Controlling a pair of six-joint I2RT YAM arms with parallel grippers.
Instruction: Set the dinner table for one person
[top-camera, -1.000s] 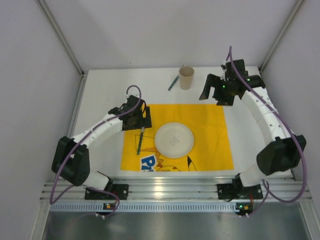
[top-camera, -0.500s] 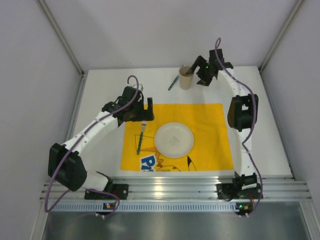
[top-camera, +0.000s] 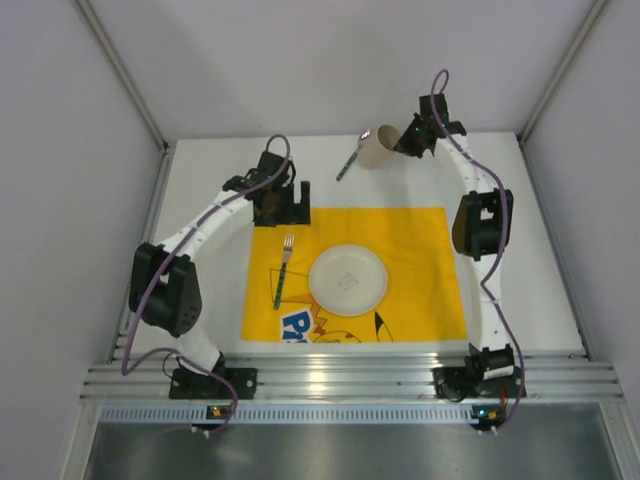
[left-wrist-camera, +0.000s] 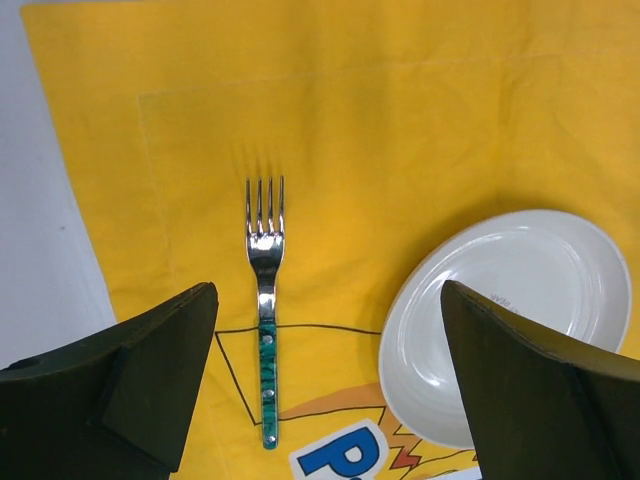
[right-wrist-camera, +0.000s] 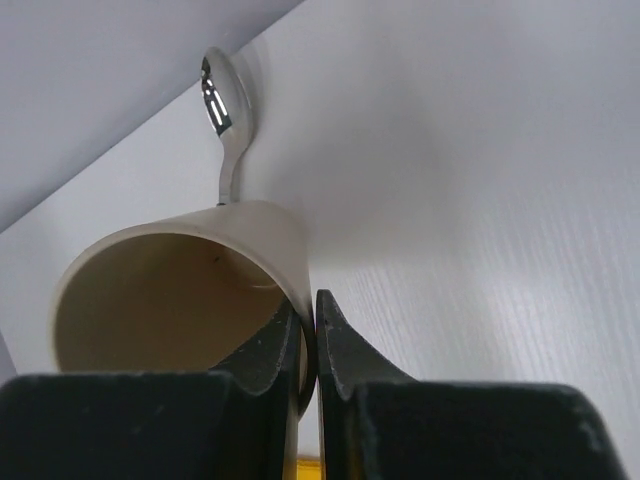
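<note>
On the white dinner table (top-camera: 200, 210) lies a yellow cartoon-printed cloth (top-camera: 420, 250). A white plate (top-camera: 347, 279) sits at its middle, and a green-handled fork (top-camera: 283, 270) lies left of the plate. My left gripper (top-camera: 278, 205) hovers open over the cloth's back left corner. In its wrist view the fork (left-wrist-camera: 264, 300) lies between the spread fingers (left-wrist-camera: 150, 380) and the plate partly behind the right one. At the back, my right gripper (top-camera: 402, 140) is shut on the wall of a tan paper cup (top-camera: 375, 148), which is tilted. One finger is inside the cup (right-wrist-camera: 170, 300), the other outside.
A green-handled spoon (top-camera: 349, 162) lies on the bare table just left of the cup, its bowl (right-wrist-camera: 225, 100) toward the back wall. Grey enclosure walls (top-camera: 100, 100) stand close around the table. A metal rail (top-camera: 340, 380) holds the arm bases at the near edge.
My right gripper has swung in to the cup, shut on its wall and tipped it. My left gripper has drawn back from the fork toward the cloth's far edge, still open.
</note>
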